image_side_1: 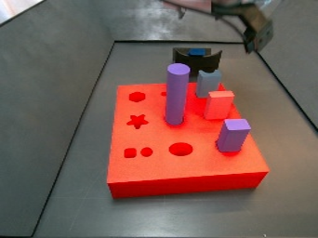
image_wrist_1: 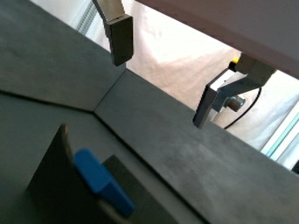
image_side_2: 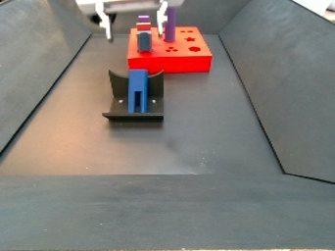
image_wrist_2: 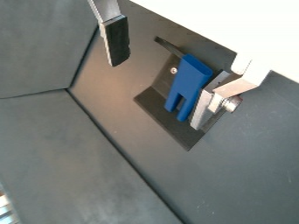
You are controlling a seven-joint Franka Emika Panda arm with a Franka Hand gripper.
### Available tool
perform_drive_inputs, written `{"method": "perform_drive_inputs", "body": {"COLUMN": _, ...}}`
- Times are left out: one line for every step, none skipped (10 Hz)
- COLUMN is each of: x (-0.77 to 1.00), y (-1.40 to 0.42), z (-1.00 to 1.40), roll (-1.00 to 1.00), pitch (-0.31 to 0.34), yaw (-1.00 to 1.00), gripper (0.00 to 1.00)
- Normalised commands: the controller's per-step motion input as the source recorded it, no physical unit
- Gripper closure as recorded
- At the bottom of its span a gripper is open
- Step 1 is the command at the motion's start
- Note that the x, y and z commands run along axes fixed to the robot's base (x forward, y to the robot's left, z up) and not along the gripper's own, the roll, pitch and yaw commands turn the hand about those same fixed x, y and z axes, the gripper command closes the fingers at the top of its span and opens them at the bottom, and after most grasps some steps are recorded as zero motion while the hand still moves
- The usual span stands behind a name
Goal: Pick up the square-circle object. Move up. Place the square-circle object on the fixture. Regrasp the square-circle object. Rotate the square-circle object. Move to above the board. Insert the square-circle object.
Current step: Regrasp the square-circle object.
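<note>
The gripper (image_side_2: 131,22) hangs in the air above the dark surface (image_side_2: 210,127), its fingers (image_wrist_2: 115,41) spread apart with nothing between them. The square-circle object (image_side_2: 137,91) leans on the fixture (image_side_2: 135,113), its two legs showing in a wrist view (image_wrist_2: 184,85), and it is clear of both fingers. In that side view the fixture stands on the floor of the bin with bare grey room on its near side and to either hand before the sloping walls rise. The board (image_side_1: 180,139) lies just beyond the fixture, a gap of floor showing between them in a side view (image_side_2: 170,51). Its tall purple cylinder (image_side_1: 177,93) and shorter pegs stand upright, leaving the star and circle holes (image_side_1: 139,121) on the board's open half unblocked.
</note>
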Motion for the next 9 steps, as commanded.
{"method": "perform_drive_inputs", "body": {"x": 0.08, "y": 0.05, "z": -1.0, "roll": 0.07, "pitch": -0.042, "yaw": 0.06, "gripper": 0.0}}
{"method": "perform_drive_inputs", "body": {"x": 0.09, "y": 0.05, "z": -1.0, "roll": 0.07, "pitch": -0.046, "yaw": 0.05, "gripper": 0.0}}
{"method": "perform_drive_inputs", "body": {"x": 0.1, "y": 0.04, "z": -1.0, "roll": 0.07, "pitch": -0.045, "yaw": 0.03, "gripper": 0.0}}
{"method": "perform_drive_inputs", "body": {"x": 0.11, "y": 0.03, "z": -1.0, "roll": 0.07, "pitch": -0.046, "yaw": 0.03, "gripper": 0.0}}
{"method": "perform_drive_inputs", "body": {"x": 0.11, "y": 0.03, "z": -0.91, "roll": 0.07, "pitch": -0.041, "yaw": 0.02, "gripper": 0.0}}
{"method": "perform_drive_inputs", "body": {"x": 0.1, "y": 0.02, "z": -0.76, "roll": 0.08, "pitch": -0.042, "yaw": 0.01, "gripper": 0.0}}
{"method": "perform_drive_inputs", "body": {"x": 0.08, "y": 0.01, "z": -0.62, "roll": 0.08, "pitch": -0.04, "yaw": 0.01, "gripper": 0.0}}
{"method": "perform_drive_inputs", "body": {"x": 0.07, "y": 0.01, "z": -0.43, "roll": 0.07, "pitch": -0.043, "yaw": 0.01, "gripper": 0.0}}
{"method": "perform_drive_inputs", "body": {"x": 0.07, "y": 0.01, "z": -0.29, "roll": 0.07, "pitch": -0.04, "yaw": 0.01, "gripper": 0.0}}
